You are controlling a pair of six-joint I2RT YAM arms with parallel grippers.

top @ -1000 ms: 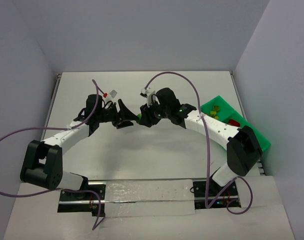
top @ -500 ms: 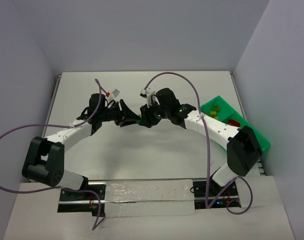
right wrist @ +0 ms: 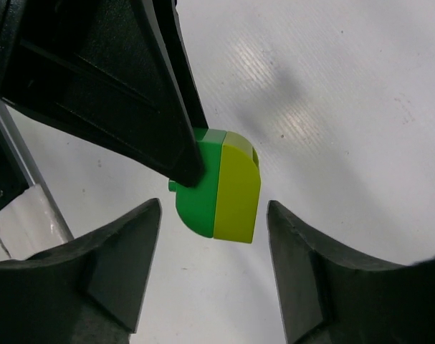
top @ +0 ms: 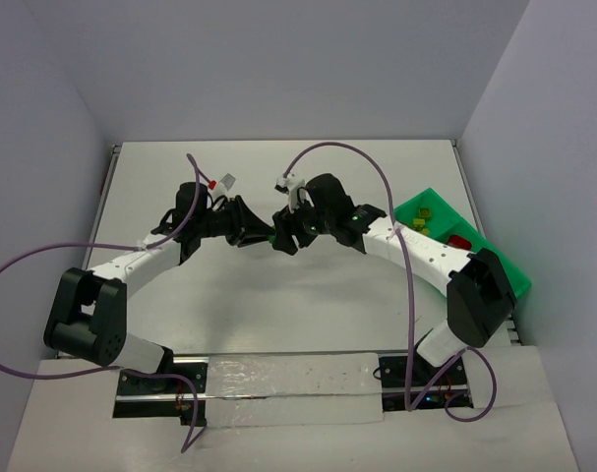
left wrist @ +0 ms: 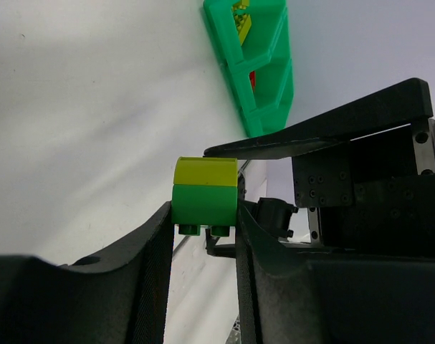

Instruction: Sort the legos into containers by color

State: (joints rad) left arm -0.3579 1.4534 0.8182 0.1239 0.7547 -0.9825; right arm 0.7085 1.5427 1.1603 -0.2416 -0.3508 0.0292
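Note:
A two-colour stack of legos (left wrist: 205, 201), green below and yellow-green on top, hangs in the air above the table. My left gripper (left wrist: 204, 218) is shut on its green half. In the top view the stack (top: 272, 234) sits between the two gripper heads at mid-table. My right gripper (right wrist: 212, 211) is open, its fingers on either side of the stack (right wrist: 221, 190) with gaps and no contact. The bright green tray of containers (top: 514, 280) stands at the right edge, with yellow-green legos (top: 423, 211) and a red lego (top: 459, 241) in its compartments.
The tray (left wrist: 264, 72) appears far off in the left wrist view. Purple cables loop above both arms. Grey walls close the table at the back and sides.
The left arm barely moved, and its jaws closed on the stack. The right gripper has let go and opened.

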